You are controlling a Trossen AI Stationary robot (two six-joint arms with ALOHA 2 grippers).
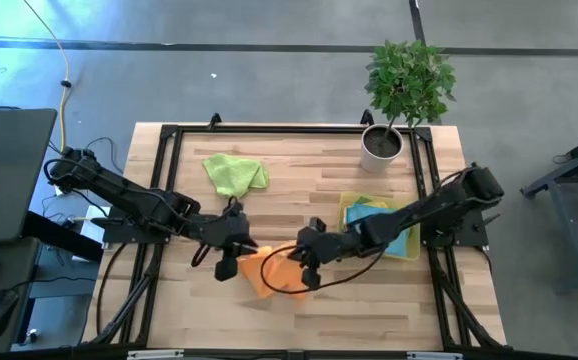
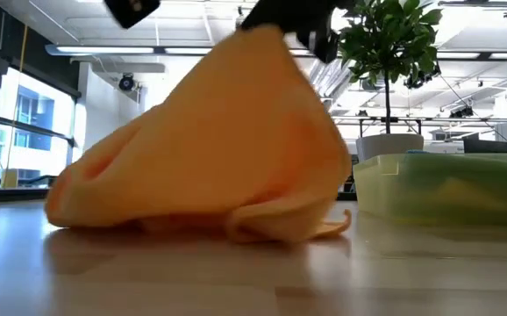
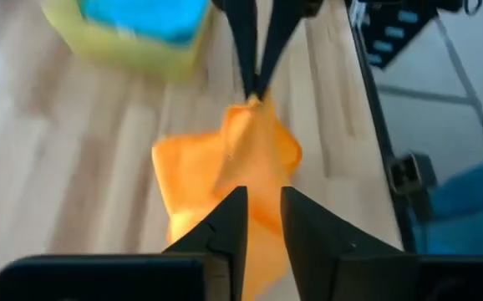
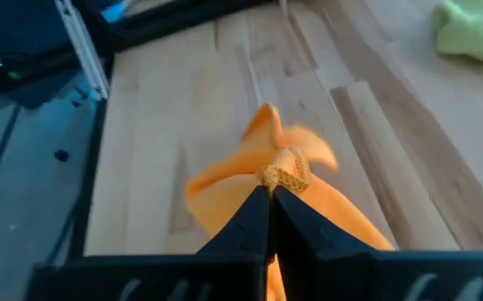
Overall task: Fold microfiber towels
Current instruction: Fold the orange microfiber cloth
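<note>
The right gripper (image 4: pixel 268 194) is pinched tight on a peak of the orange towel (image 1: pixel 269 272), tenting it off the table (image 1: pixel 309 185) beside the towel stack (image 1: pixel 394 225), while the left gripper (image 3: pixel 262 219), fingers parted, hovers over its other edge.

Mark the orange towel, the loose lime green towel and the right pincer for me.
orange towel (image 1: pixel 269 275): high view, middle of the bunched cloth on the table.
lime green towel (image 1: pixel 235 173): high view, centre of the crumpled cloth.
right pincer (image 4: pixel 268 194): right wrist view, fingertips shut on the orange towel's raised fold.
</note>
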